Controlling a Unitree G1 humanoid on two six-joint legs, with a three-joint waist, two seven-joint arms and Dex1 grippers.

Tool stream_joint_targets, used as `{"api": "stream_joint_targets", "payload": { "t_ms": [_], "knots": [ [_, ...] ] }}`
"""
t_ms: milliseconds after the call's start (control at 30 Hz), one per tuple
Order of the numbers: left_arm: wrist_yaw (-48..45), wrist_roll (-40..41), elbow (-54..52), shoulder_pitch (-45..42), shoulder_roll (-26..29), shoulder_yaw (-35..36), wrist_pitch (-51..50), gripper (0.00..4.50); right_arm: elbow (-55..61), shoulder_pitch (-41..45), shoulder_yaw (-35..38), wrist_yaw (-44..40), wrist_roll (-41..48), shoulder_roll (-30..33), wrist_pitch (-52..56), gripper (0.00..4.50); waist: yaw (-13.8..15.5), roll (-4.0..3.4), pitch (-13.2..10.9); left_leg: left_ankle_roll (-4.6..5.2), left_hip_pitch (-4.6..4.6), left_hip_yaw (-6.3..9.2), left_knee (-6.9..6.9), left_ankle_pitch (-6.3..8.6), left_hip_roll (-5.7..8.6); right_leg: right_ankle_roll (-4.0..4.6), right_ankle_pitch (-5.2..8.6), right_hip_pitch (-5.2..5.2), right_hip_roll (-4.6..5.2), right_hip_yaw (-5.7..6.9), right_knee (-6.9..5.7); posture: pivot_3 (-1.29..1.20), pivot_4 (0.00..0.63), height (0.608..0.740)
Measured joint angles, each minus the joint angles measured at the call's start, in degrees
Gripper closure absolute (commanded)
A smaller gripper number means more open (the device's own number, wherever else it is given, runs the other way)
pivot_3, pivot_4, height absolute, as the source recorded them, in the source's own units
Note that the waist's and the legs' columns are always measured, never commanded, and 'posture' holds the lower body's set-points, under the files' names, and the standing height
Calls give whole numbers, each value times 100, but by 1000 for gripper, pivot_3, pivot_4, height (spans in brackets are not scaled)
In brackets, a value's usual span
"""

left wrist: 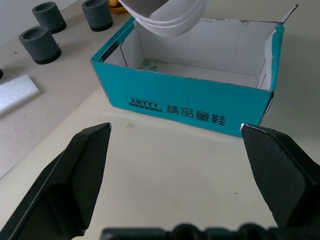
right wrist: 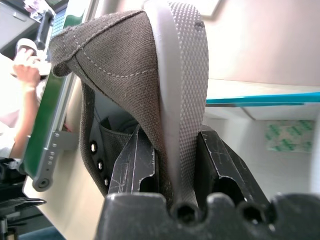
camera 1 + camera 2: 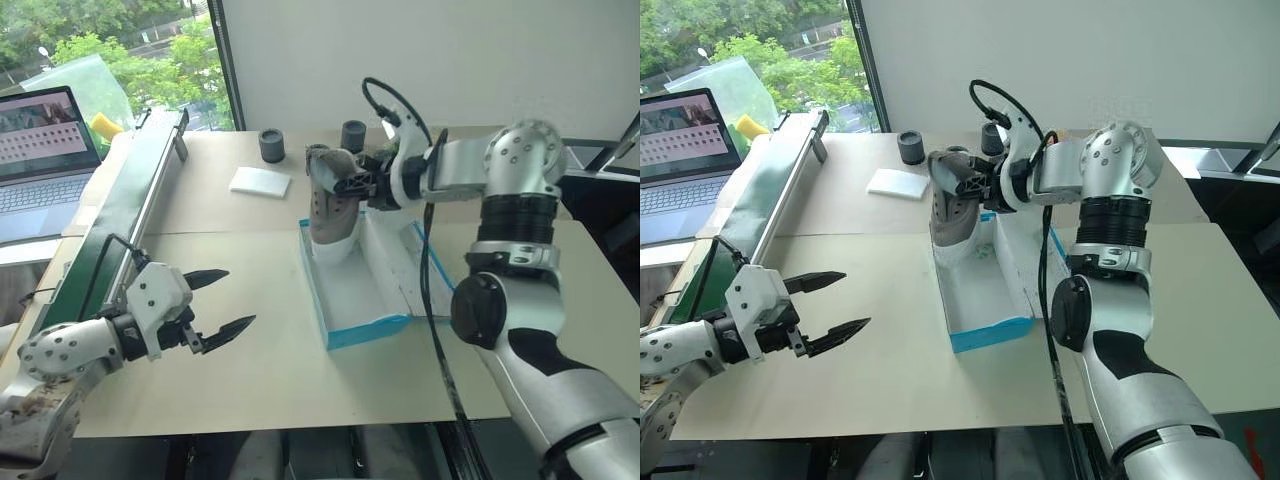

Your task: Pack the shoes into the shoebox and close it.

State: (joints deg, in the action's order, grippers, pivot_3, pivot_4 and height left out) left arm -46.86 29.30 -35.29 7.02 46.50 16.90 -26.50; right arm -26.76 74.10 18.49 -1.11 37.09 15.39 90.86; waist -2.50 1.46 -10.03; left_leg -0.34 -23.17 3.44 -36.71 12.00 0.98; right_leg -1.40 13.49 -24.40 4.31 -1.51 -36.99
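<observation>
Now the right gripper (image 3: 352, 186), jaws clamped on a shoe's (image 3: 330, 205) heel, hangs it toe-down above the shoebox's (image 3: 357, 330) far end; left gripper (image 3: 220, 300) gapes empty.

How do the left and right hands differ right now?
The left hand is open and empty; the right hand is shut on the shoe at its heel. The left hand is held well above the table beside the shoebox; the right hand holds the shoe toe-down over the box's far end. Both have black fingers.
</observation>
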Motion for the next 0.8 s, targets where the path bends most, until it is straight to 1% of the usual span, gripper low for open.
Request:
{"api": "stream_joint_targets", "payload": {
  "t_ms": [67, 167, 233, 400, 500, 567, 633, 800],
  "knots": [
    [6, 0, -3, -37, 4, -10, -4, 78, 126, -288, -428, -155, -27, 265, 71, 3671, 17, 1, 0, 0, 0, 1, -1, 0, 1, 0, 0, 3, 1, 1, 2, 0, 150, 731],
    [25, -4, -1, -71, 6, -22, -4, 78, 347, -1001, -1365, -483, -96, 815, 120, 3671, 22, 1, 0, 0, -2, 0, -4, 0, 3, -3, 0, 3, 4, 0, 3, 0, 150, 731],
    [46, -5, -1, -118, 5, -69, -4, 78, 446, -1120, -1587, -670, -189, 875, 46, 3671, -22, -6, -4, 1, 5, -14, -4, 0, 0, -4, -1, 0, 0, -15, -2, 0, 150, 731],
    [72, 15, -92, -226, -1, -166, -6, 78, 353, -1123, -2094, -1088, -551, 852, -414, 3671, -137, 3, 1, 6, 41, -26, 0, 3, -10, -3, 0, 26, -14, -32, -6, 0, 150, 731],
    [72, 20, -114, -224, -1, -171, -14, 78, -96, -1013, -2297, -1301, -919, 735, -852, 3671, -174, 26, 15, 6, 66, -51, 0, 3, -25, -5, -2, 39, -30, -63, -1, 0, 150, 731],
    [72, 20, -126, -219, 1, -172, -22, 78, -376, -939, -2368, -1416, -1120, 657, -1088, 3671, -178, 27, 16, 6, 78, -65, -1, 3, -39, -8, -4, 43, -46, -79, 0, 0, 150, 731],
    [73, 20, -143, -219, 1, -172, -29, 78, -665, -851, -2450, -1570, -1293, 566, -1347, 3671, -188, 28, 17, 5, 86, -85, -1, 4, -76, -17, -8, 45, -85, -98, 14, 0, 150, 731],
    [82, 17, -152, -215, 1, -178, -38, 78, -1313, -622, -2546, -1919, -1662, 329, -1850, 3671, -267, 29, 17, 5, 90, -92, 0, 4, -121, 3, -22, 35, -129, -103, 14, 0, 150, 731]
  ]
}}
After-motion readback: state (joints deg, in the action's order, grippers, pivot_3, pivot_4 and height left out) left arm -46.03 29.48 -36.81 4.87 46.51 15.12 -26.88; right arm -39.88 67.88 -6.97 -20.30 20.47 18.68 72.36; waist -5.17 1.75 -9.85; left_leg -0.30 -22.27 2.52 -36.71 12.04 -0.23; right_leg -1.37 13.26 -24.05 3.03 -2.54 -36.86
